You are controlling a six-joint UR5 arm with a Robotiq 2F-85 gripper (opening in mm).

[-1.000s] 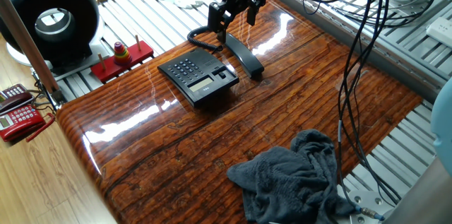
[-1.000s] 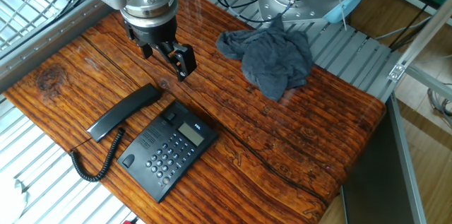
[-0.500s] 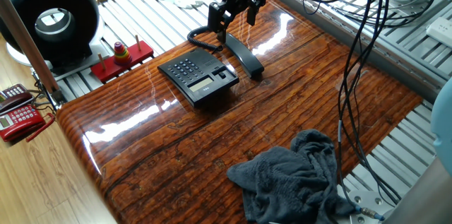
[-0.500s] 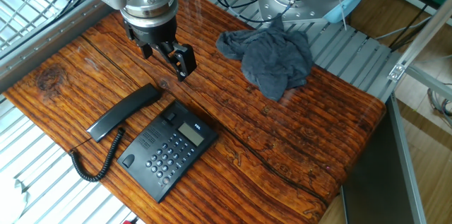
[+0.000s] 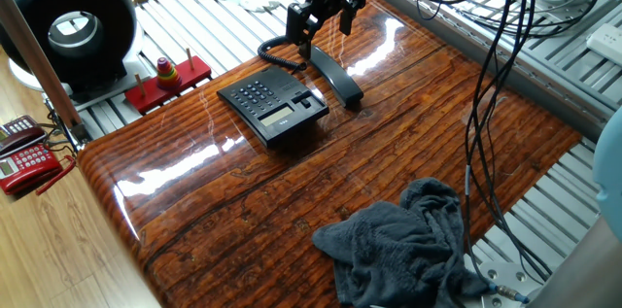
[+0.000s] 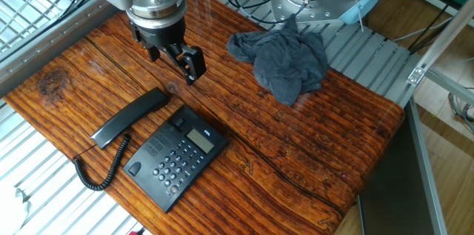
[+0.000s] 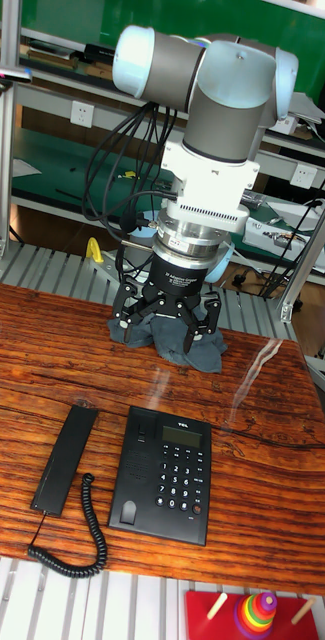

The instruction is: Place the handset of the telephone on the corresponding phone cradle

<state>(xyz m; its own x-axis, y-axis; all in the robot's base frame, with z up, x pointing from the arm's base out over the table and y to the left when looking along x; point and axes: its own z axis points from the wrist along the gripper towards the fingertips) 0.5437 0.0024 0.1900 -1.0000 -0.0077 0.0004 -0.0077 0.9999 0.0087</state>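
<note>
The black handset lies flat on the wooden table beside the black telephone base. The phone cradle is the strip of the base facing the handset, and nothing rests on it. A coiled cord curls off the handset's end. My gripper hangs open above the table, just beyond the handset's far end, holding nothing.
A crumpled grey cloth lies on the table away from the phone. A red ring-stacking toy stands just off the table edge by the base. A red telephone sits at far left. Black cables hang over the right side.
</note>
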